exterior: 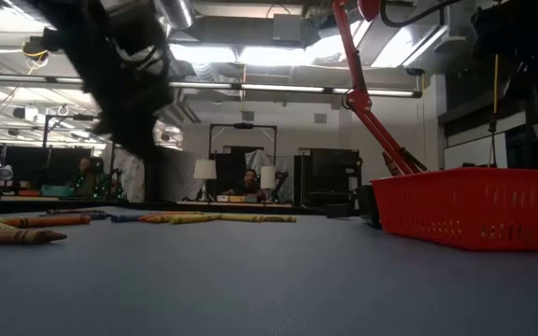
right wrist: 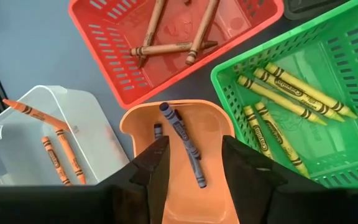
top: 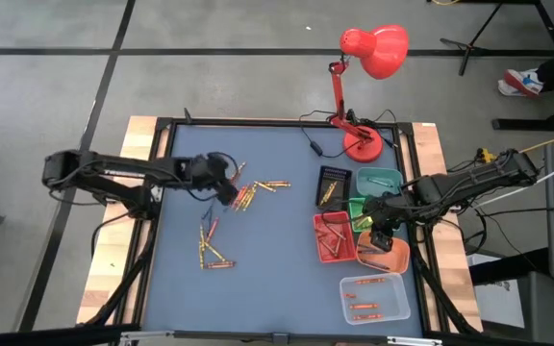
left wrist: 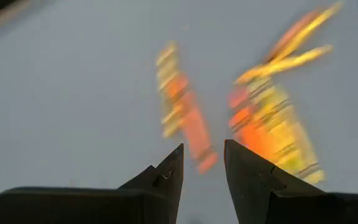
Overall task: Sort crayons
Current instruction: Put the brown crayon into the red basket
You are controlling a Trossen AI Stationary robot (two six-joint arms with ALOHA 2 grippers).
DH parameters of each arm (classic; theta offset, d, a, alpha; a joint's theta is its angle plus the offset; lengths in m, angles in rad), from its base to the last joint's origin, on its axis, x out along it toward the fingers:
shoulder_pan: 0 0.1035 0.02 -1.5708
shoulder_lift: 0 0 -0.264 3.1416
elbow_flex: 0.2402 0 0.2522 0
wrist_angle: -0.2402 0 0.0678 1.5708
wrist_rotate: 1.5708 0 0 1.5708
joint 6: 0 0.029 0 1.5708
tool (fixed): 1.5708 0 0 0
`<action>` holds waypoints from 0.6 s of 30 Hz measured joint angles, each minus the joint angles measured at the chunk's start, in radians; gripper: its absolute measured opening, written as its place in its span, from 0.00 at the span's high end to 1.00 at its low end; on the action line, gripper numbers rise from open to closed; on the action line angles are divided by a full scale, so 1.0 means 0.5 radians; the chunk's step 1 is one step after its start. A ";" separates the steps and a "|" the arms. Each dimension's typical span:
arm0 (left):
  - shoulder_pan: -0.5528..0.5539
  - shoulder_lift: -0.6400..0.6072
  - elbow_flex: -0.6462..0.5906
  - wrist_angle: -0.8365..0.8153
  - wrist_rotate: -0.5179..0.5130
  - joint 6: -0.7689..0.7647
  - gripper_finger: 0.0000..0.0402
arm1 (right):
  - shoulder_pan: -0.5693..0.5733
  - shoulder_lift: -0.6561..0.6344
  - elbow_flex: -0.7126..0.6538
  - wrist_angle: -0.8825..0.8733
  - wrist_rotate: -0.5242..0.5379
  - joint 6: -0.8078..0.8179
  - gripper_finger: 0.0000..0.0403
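Slotted plastic red basket [right wrist: 166,56]

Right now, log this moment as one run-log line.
left gripper: open, over loose orange crayons | right gripper: open, above orange plastic tray | blue crayons: in tray

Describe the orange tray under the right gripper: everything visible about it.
The orange tray is a small smooth plastic bin with solid walls and rounded corners, sitting upright on the blue table at its right side. The red basket, green basket and clear tray stand close around it. Inside lie two blue crayons, with a third dark tip beside them. The right gripper, open, hovers directly above without touching it.
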 joint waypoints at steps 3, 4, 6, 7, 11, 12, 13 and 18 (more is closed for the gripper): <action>0.101 -0.030 0.000 -0.366 -0.002 -0.153 0.75 | 0.000 0.000 0.000 0.002 0.000 0.000 0.64; 0.134 -0.027 0.000 -0.492 -0.001 -0.193 0.75 | 0.000 0.000 0.000 0.004 0.000 0.000 0.64; 0.203 -0.026 -0.001 -0.698 0.002 -0.257 0.75 | 0.000 0.000 0.000 0.005 0.000 -0.001 0.64; 0.235 -0.023 -0.001 -0.764 0.000 -0.288 0.75 | 0.000 0.000 0.000 0.006 0.000 -0.001 0.64; 0.355 -0.012 -0.032 -0.840 0.000 -0.338 0.75 | 0.000 0.000 0.000 0.009 0.002 -0.001 0.64; 0.384 -0.012 -0.047 -0.824 0.002 -0.339 0.75 | 0.000 0.000 0.000 0.009 0.010 -0.001 0.64; 0.413 -0.011 -0.065 -0.796 0.002 -0.338 0.75 | 0.001 0.000 0.000 0.009 0.029 -0.002 0.64; 0.521 -0.010 -0.180 -0.635 0.071 -0.334 0.75 | 0.002 0.000 0.000 0.009 0.075 -0.002 0.64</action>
